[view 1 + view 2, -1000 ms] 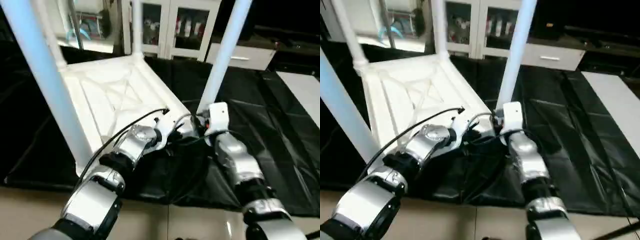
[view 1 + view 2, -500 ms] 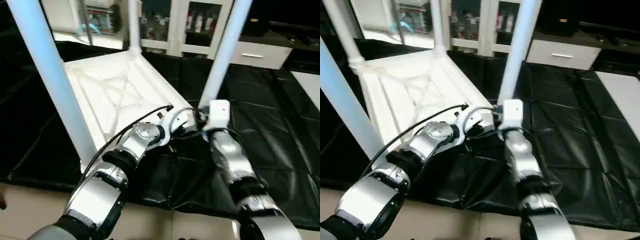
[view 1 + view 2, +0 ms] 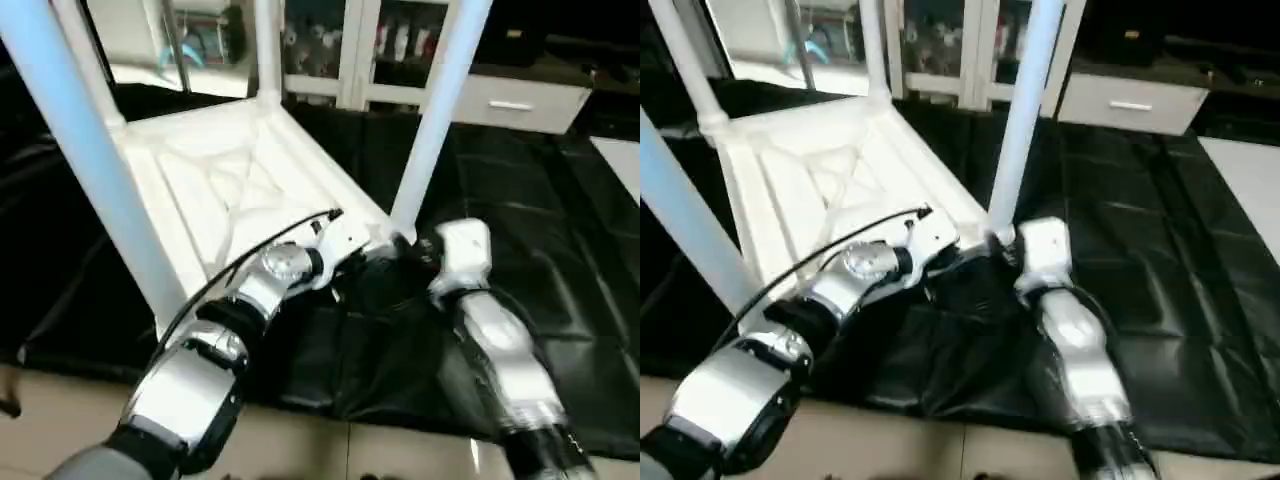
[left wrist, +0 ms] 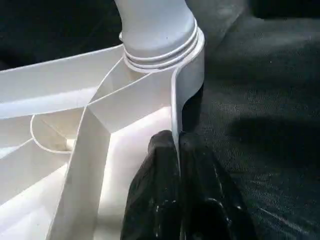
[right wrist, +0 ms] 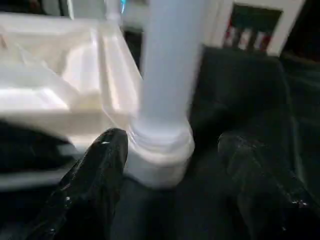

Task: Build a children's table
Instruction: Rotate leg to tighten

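My right claw has just let go of the near right leg and spread wide. My left claw pinches the tabletop rim, upside down on the black sheet. I think that leg is in.

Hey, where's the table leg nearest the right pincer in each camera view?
Left eye: the leg slants from the top edge, right of centre, down to mid-picture.
Right eye: the leg slants the same way, nearer centre.
Left wrist: the leg's foot is at top centre.
Right wrist: the leg stands upright at centre.
Shared landmark: the ribbed socket holding its foot.
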